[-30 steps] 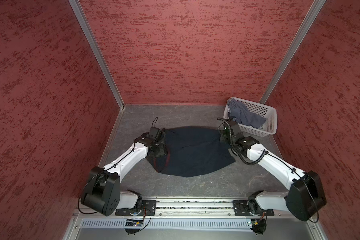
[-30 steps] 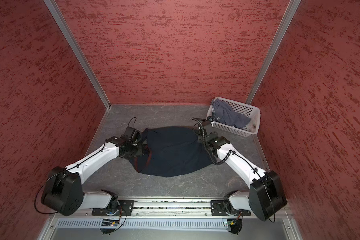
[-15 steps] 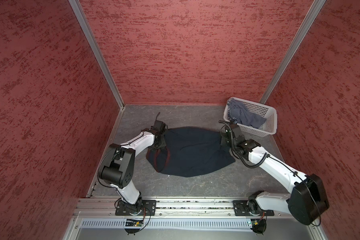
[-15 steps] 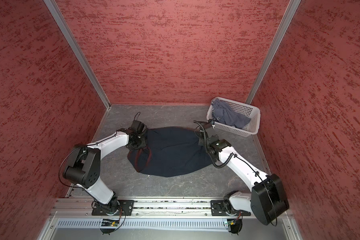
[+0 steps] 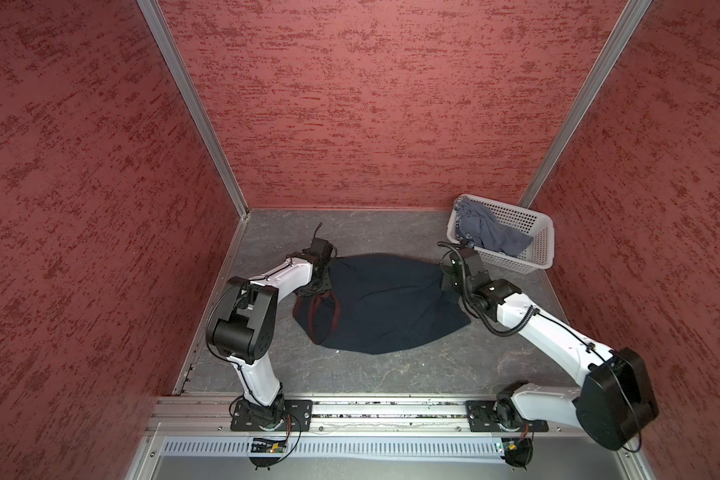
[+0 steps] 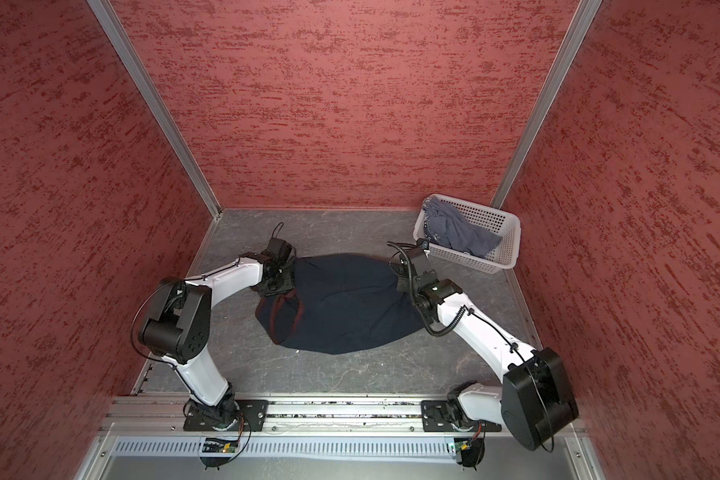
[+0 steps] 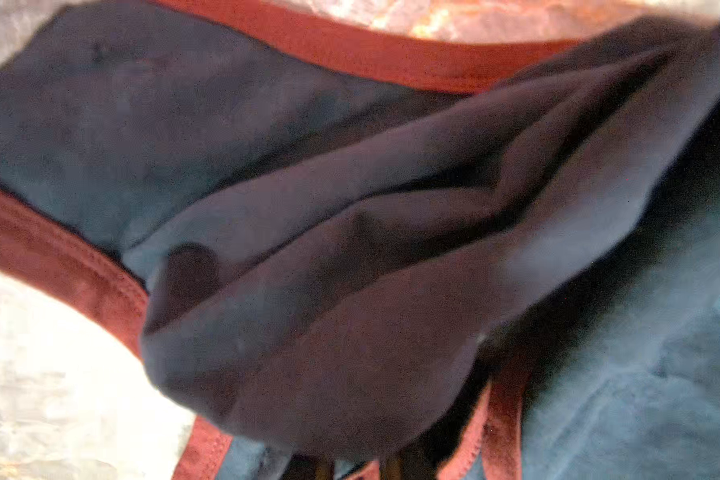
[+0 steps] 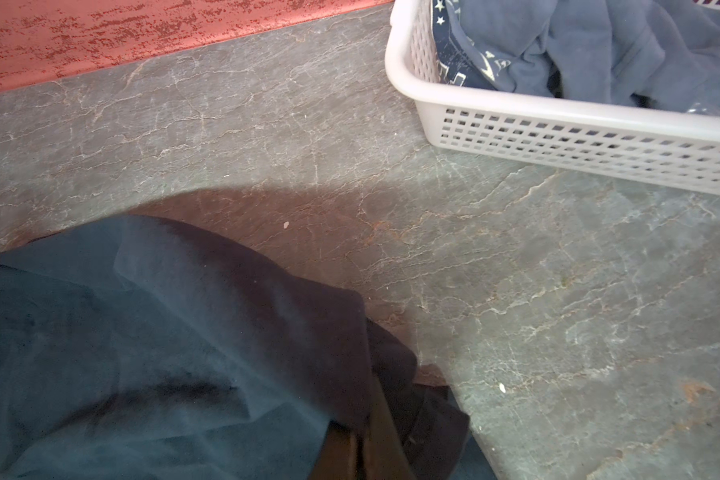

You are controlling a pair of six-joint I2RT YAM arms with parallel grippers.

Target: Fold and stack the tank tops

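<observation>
The navy tank top (image 5: pixel 383 307) (image 6: pixel 346 307) lies spread across the middle of the table, its reddish-trimmed straps (image 5: pixel 329 307) at the left end. My left gripper (image 5: pixel 314 286) (image 6: pixel 275 286) is down on that strap end. In the left wrist view navy cloth (image 7: pixel 350 291) is bunched right at the left gripper (image 7: pixel 356 471), which is shut on it. My right gripper (image 5: pixel 447 286) (image 6: pixel 402 284) (image 8: pixel 360 453) is shut on the opposite, hem end (image 8: pixel 142 353). The slate blue-grey tank top (image 5: pixel 487 232) (image 6: pixel 454 230) (image 8: pixel 599 50) lies crumpled in the basket.
The white perforated basket (image 5: pixel 545 249) (image 6: pixel 512 241) (image 8: pixel 558 108) stands at the back right corner, just behind my right arm. Red walls enclose the grey table (image 5: pixel 391 374) on three sides. The arm bases sit on a rail along the front edge.
My left arm raised its elbow and drew in; its gripper shifted slightly toward the back at the strap end and closed on the cloth. The right gripper kept its hold.
</observation>
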